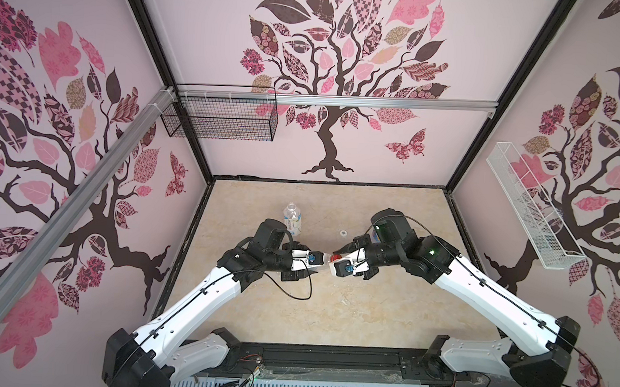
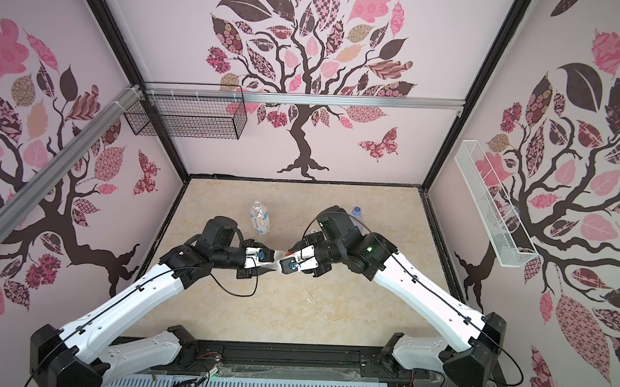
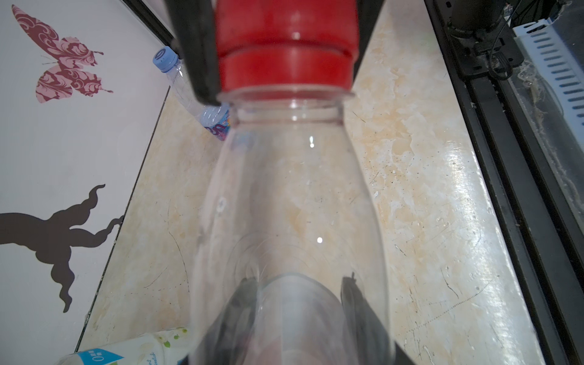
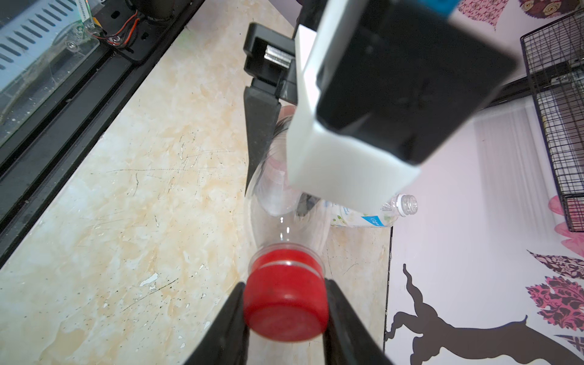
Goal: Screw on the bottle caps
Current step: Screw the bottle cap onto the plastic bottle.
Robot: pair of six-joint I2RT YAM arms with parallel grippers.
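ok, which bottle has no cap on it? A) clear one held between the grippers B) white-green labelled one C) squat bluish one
B: the white-green labelled bottle shows a bare threaded neck; the red cap sits on the clear bottle and the blue cap on the squat bottle.

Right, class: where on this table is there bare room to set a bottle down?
Bare: the wide patch between left arm, right arm and front rail; also the strip along the back wall. Crowded: the middle, around the held red-capped bottle, white-green bottle and white cap.

btl (image 3: 290,205) in L hand (image 1: 318,262) | its cap (image 3: 284,47) in R hand (image 4: 285,297) | 2nd btl (image 1: 292,220) behind
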